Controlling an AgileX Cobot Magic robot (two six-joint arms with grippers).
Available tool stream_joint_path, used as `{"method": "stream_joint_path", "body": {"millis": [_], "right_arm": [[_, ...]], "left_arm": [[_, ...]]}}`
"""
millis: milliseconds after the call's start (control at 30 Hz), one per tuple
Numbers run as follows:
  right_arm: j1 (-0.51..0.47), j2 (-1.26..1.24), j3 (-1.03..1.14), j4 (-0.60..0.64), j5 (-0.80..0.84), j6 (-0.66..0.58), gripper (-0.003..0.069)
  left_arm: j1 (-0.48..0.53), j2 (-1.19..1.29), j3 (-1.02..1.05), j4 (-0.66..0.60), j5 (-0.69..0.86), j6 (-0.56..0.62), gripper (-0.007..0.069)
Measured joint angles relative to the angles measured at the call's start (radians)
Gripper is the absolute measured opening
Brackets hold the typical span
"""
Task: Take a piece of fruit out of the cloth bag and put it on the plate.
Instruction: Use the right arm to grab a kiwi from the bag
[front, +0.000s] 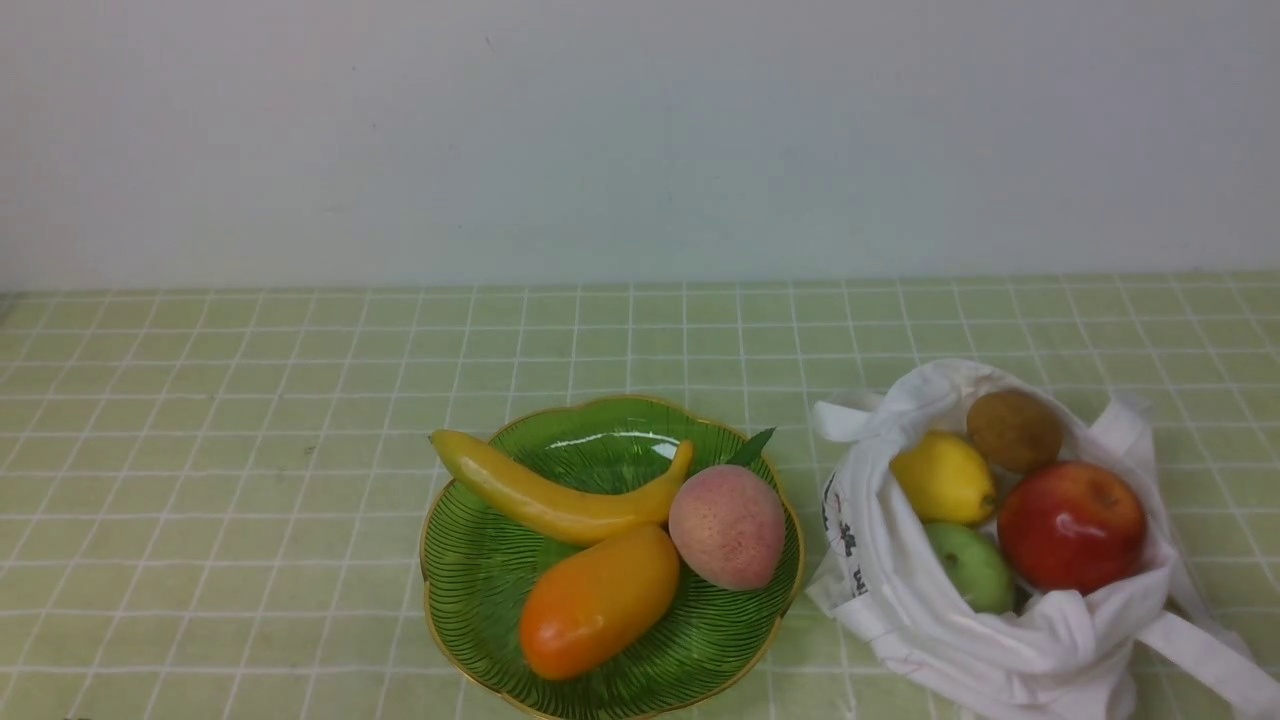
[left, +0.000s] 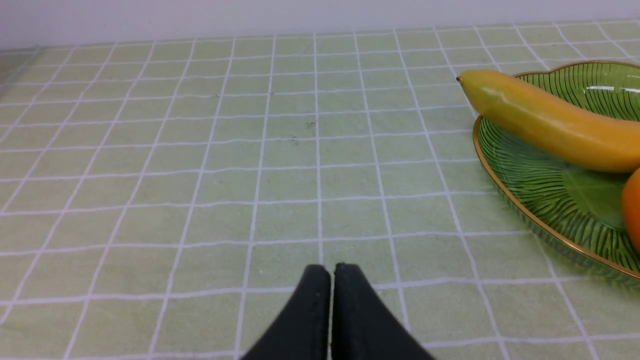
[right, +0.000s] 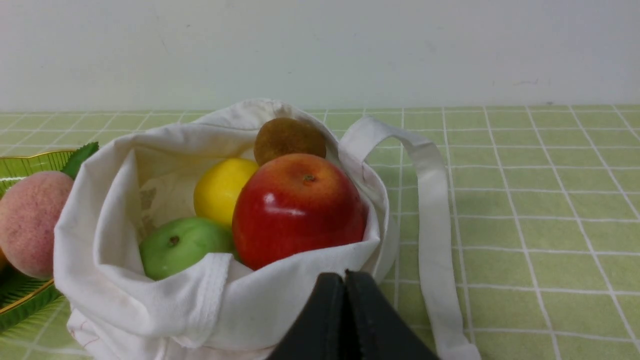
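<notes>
The brown kiwi (front: 1014, 430) (right: 289, 138) lies at the far side of the open white cloth bag (front: 960, 640) (right: 150, 295), on the right of the table. It sits behind a yellow lemon (front: 943, 477) and a red apple (front: 1070, 524) (right: 298, 208). The green gold-rimmed plate (front: 470, 580) (left: 540, 190) stands left of the bag. My right gripper (right: 344, 274) is shut and empty, just in front of the bag's near wall. My left gripper (left: 332, 267) is shut and empty over bare cloth, left of the plate. Neither arm shows in the front view.
The plate holds a banana (front: 550, 497) (left: 550, 120), an orange mango (front: 597, 600) and a pink peach (front: 727, 525) (right: 30, 220). A green fruit (front: 970, 565) (right: 180, 245) lies low in the bag. A strap handle (right: 432, 220) loops out to one side. A white wall backs the green checked tablecloth (front: 200, 480).
</notes>
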Motion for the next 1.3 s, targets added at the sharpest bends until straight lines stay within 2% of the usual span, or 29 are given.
{"method": "stream_joint_path", "body": {"millis": [200, 300, 333, 367, 400, 467, 633, 767, 867, 967, 1133, 1167, 1300], "right_arm": [[0.000, 0.000, 0.000, 0.023, -0.001, 0.018, -0.0015], [0.002, 0.000, 0.001, 0.121, -0.018, 0.104, -0.0015], [0.002, 0.000, 0.002, 0.252, -0.033, 0.183, -0.0015], [0.002, 0.000, 0.002, 0.266, -0.036, 0.193, -0.0015], [0.002, 0.000, 0.002, 0.400, -0.043, 0.276, -0.0015], [0.002, 0.000, 0.002, 0.478, -0.049, 0.318, -0.0015], [0.002, 0.000, 0.002, 0.566, -0.061, 0.339, -0.0015], [0.002, 0.000, -0.003, 0.563, -0.018, 0.297, -0.0015], [0.002, 0.000, -0.049, 0.538, 0.061, 0.221, -0.0015], [0.002, 0.022, -0.229, 0.425, 0.193, 0.118, -0.0015], [0.002, 0.184, -0.430, 0.236, 0.399, 0.101, -0.0015], [0.002, 0.284, -0.488, 0.172, 0.475, 0.102, -0.0015], [0.002, 0.498, -0.578, 0.125, 0.550, 0.076, -0.0015]], "left_arm": [[0.000, 0.000, 0.000, 0.000, 0.000, 0.000, -0.0008], [0.000, 0.000, 0.000, 0.000, 0.000, 0.000, -0.0008], [0.000, 0.000, 0.000, 0.000, 0.000, 0.000, -0.0008], [0.000, 0.000, 0.000, 0.000, 0.000, 0.000, -0.0008], [0.000, 0.000, 0.000, 0.000, 0.000, 0.000, -0.0008], [0.000, 0.000, 0.000, 0.000, 0.000, 0.000, -0.0008], [0.000, 0.000, 0.000, 0.000, 0.000, 0.000, -0.0008], [0.000, 0.000, 0.000, 0.000, 0.000, 0.000, -0.0008], [0.000, 0.000, 0.000, 0.000, 0.000, 0.000, -0.0008], [0.000, 0.000, 0.000, 0.000, 0.000, 0.000, -0.0008], [0.000, 0.000, 0.000, 0.000, 0.000, 0.000, -0.0008], [0.000, 0.000, 0.000, 0.000, 0.000, 0.000, -0.0008], [0.000, 0.000, 0.000, 0.000, 0.000, 0.000, -0.0008]]}}
